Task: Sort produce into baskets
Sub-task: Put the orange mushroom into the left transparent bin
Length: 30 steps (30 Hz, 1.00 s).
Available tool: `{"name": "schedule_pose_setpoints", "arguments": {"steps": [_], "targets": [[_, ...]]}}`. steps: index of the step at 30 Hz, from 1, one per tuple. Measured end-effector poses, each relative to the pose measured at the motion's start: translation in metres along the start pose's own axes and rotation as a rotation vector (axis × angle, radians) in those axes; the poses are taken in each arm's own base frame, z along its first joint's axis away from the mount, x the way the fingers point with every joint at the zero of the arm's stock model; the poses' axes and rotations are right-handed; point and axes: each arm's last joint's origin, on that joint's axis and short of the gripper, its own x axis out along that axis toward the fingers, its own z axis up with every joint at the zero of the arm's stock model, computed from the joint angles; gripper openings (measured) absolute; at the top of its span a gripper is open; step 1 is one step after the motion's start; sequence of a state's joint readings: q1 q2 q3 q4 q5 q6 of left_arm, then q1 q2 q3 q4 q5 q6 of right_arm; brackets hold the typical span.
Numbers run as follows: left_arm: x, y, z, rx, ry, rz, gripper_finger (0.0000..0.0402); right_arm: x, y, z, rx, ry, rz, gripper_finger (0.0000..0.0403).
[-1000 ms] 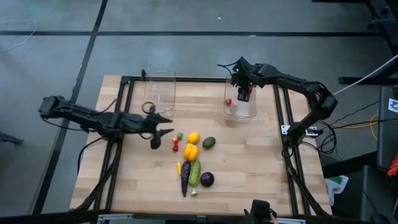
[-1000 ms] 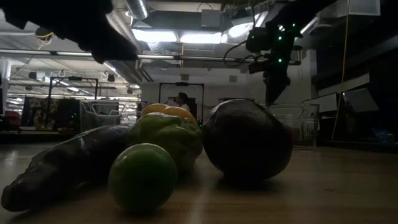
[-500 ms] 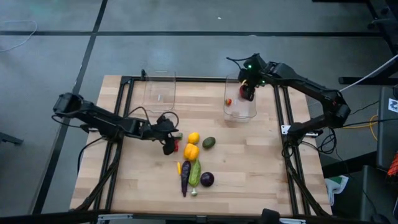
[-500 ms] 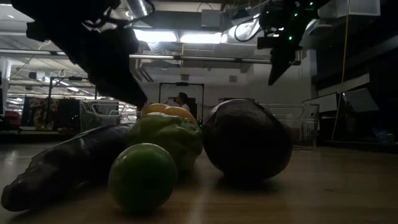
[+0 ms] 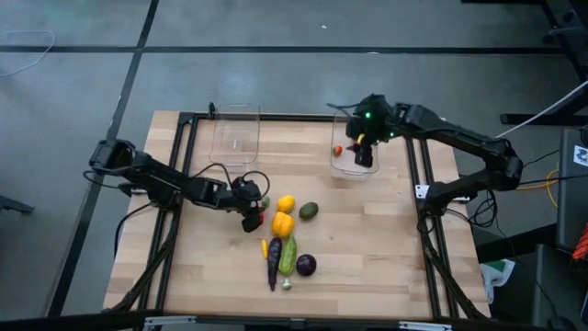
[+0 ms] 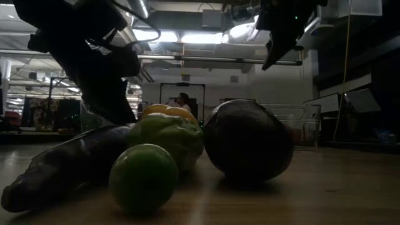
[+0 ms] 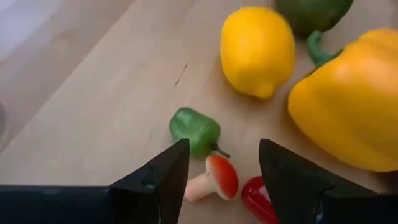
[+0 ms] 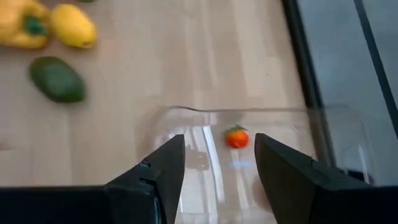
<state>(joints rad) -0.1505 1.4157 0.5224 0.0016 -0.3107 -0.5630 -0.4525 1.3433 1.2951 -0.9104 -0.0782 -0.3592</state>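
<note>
Two clear baskets sit at the far side of the desk: the left basket looks empty, and the right basket holds one tiny orange-red piece and a larger red one, mostly hidden. My right claw hovers over that basket, fingers spread and holding nothing. My left claw hangs low over the small pieces at the left edge of the produce pile, also spread and empty. Between its fingers lies a little red-capped mushroom, with a tiny green pepper just beyond and a red piece beside it. A lemon and a yellow pepper sit farther right. I judge the mushroom to be light, hard, glossy plastic, likely to squirt sideways. I would pinch it across the cap, where it is widest, and close gently.
</note>
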Motion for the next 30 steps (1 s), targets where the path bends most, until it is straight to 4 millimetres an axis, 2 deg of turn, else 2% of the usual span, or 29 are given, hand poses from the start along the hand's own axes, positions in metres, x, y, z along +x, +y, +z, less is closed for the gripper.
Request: {"name": "schedule_pose_setpoints", "arguments": {"steps": [13, 30], "targets": [[0.003, 0.000, -0.005, -0.025, 0.043, 0.003, 0.0189, 0.001, 0.049, 0.018, -0.098, -0.057, 0.077, 0.0193], [0.003, 0.001, -0.008, -0.015, 0.067, 0.020, 0.0189, -0.004, 0.092, 0.035, -0.132, -0.193, 0.161, 0.0193]]}}
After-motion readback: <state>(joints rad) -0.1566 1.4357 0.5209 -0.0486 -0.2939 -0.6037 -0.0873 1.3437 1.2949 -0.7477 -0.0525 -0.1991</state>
